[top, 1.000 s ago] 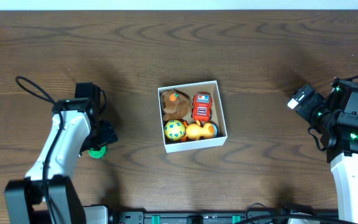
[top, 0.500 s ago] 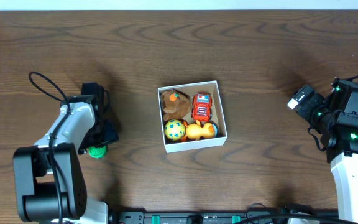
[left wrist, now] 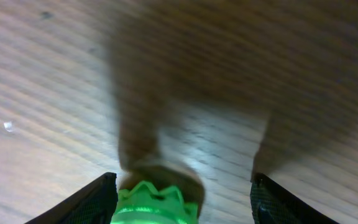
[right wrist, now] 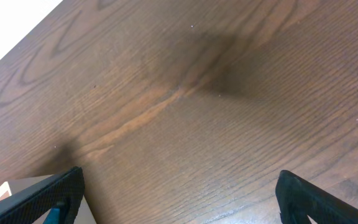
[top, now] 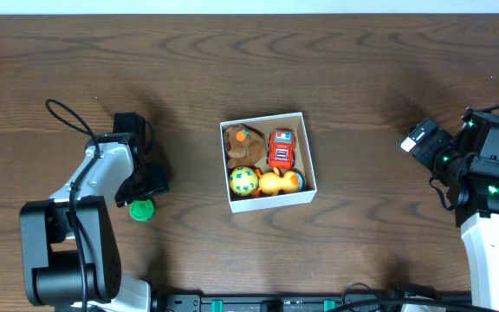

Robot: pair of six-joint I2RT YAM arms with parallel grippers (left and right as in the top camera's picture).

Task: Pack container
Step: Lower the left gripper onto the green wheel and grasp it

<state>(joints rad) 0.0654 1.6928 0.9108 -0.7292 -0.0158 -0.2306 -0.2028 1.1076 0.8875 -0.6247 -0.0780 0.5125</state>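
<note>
Near the bench's left edge, the left claw [top: 148, 185] stands partly open, straddling a green toy [top: 140, 209] but gripping nothing. The box [top: 274, 202] sits mid-bench. The right claw [right wrist: 182, 199], open and empty, is farther off.

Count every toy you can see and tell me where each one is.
5. In the container: brown plush top-left, red car top-right, patterned ball bottom-left, yellow duck bottom-right. A green toy lies on the table by the left gripper. Others may hide beneath.

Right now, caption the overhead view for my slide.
Toy-filled white cardboard box at centre of wooden table; left tool open by a loose green object.
</note>
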